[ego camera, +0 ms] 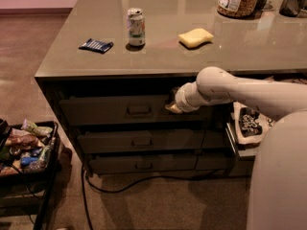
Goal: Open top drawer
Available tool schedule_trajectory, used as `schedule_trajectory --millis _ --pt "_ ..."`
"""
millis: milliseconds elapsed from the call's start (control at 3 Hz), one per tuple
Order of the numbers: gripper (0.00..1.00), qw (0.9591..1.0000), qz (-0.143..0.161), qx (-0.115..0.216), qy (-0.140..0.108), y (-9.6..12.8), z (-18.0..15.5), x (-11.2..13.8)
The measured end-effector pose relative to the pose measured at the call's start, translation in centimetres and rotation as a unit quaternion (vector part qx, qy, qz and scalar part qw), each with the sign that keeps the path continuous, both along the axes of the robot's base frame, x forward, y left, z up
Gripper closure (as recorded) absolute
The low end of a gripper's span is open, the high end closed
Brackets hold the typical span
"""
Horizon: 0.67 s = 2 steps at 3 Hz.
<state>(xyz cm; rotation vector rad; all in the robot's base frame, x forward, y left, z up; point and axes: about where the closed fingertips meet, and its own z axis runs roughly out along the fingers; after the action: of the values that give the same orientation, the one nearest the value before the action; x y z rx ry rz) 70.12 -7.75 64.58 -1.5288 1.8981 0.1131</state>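
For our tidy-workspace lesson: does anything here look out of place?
Yes: the narrow right-hand drawer hangs open and a cable trails across the floor. The gripper sits at the top drawer's right end, off its handle.
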Motion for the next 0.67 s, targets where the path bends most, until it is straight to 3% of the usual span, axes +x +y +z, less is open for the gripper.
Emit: schedule_trajectory --millis 333,667 --pt "0.44 1.0 0.001 -0.003 0.0 0.19 -0.04 0.03" --pt "0.58 1.0 0.001 -0.003 0.0 0.14 0.1 0.28"
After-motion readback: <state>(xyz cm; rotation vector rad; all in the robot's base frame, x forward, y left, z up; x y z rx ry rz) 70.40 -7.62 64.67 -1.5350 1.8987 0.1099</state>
